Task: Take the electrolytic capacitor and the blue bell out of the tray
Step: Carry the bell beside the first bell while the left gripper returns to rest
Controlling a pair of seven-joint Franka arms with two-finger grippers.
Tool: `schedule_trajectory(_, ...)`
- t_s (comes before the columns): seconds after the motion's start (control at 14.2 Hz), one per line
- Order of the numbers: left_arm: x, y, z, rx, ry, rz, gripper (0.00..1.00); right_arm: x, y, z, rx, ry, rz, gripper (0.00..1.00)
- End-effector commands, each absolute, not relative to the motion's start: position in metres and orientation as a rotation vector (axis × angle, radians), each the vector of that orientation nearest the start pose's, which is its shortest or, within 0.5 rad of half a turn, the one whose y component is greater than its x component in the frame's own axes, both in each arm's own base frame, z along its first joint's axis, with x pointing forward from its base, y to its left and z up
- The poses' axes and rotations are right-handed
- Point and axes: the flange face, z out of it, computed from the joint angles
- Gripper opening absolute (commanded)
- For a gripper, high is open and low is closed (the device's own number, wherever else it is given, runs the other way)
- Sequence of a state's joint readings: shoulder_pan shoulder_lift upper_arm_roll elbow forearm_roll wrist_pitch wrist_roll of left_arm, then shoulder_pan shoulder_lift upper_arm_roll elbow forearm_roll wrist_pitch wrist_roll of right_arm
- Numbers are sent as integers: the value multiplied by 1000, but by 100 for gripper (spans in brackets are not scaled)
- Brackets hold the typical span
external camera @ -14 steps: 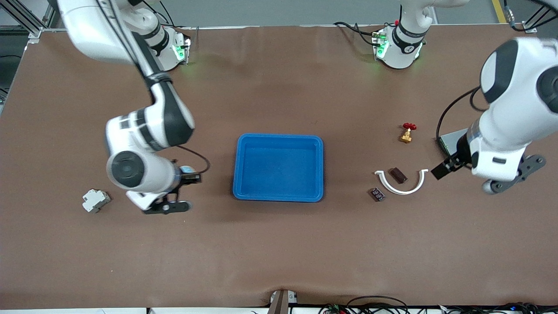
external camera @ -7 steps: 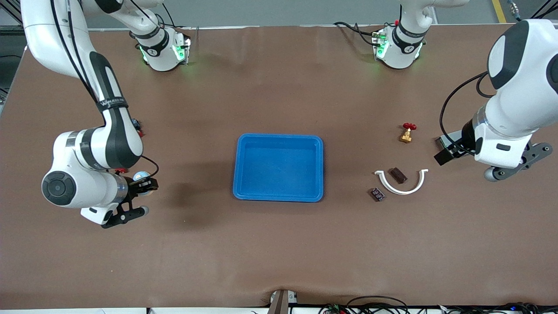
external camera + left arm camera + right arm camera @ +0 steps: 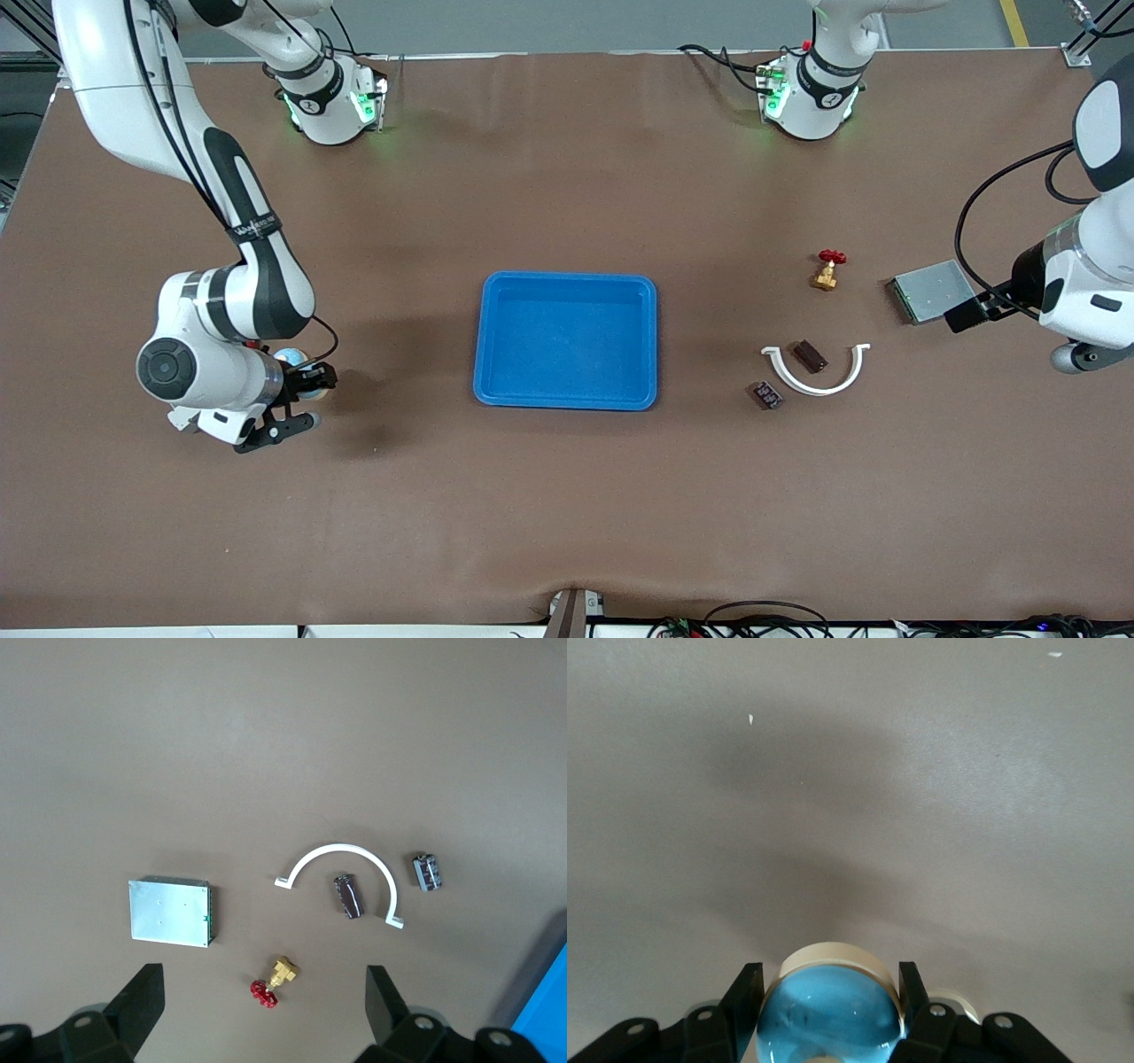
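Note:
My right gripper [image 3: 301, 377] is shut on a bell [image 3: 287, 357] with a light blue dome and a cream rim, held over bare table toward the right arm's end from the blue tray [image 3: 567, 398]. In the right wrist view the bell [image 3: 830, 1010] fills the gap between the fingers [image 3: 747, 985]. A dark brown capacitor [image 3: 809, 355] lies inside a white arc [image 3: 815, 386]; it also shows in the left wrist view [image 3: 348, 896]. My left gripper [image 3: 970, 312] is open and empty, up over the table beside a metal box [image 3: 932, 291].
A second small striped cylinder [image 3: 767, 395] lies beside the arc, nearer the front camera. A brass valve with a red wheel [image 3: 827, 269] stands farther back, and shows between the left gripper's fingers in the left wrist view [image 3: 273, 981].
My right arm swung with the bell toward its end of the table, then came partly back; it now hides the white breaker. My left gripper drew back toward its end, uncovering the metal box.

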State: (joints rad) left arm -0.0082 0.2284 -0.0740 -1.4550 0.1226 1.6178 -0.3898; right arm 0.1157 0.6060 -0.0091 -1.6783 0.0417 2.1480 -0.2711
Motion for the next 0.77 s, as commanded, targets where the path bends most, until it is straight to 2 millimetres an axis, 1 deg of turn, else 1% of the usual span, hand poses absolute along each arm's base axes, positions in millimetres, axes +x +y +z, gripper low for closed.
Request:
schedule_trajectory(0.0, 621, -26, 561, -3012, -282, 64, 100, 639, 72, 232, -3034, -542, 173, 0)
schedule_trajectory(0.07, 622, -20, 560, -3030, -256, 73, 100, 636, 74, 227, -3029, -534, 163, 0)
schedule_trajectory(0.21, 620, -17, 561, -3076, -276, 81, 100, 632, 78, 219, -3021, -520, 149, 0)
schedule_trajectory(0.28, 620, -11, 563, -3085, -316, 79, 100, 631, 79, 216, -3020, -520, 152, 0)
schedule_trajectory(0.35, 617, 1, 568, -3100, -338, 74, 100, 630, 79, 214, -3020, -522, 156, 0)
schedule_trajectory(0.42, 611, 2, 579, -3131, -342, 52, 100, 630, 79, 212, -3019, -518, 161, 0)
schedule_trajectory(0.49, 605, 0, 582, -3132, -329, 47, 100, 629, 80, 211, -3019, -520, 163, 0)
schedule_trajectory(0.56, 596, -3, 590, -3133, -317, 27, 100, 629, 83, 211, -3018, -525, 164, 0)
schedule_trajectory(0.7, 587, -11, 593, -3137, -285, -4, 100, 628, 87, 208, -3019, -524, 167, 0)
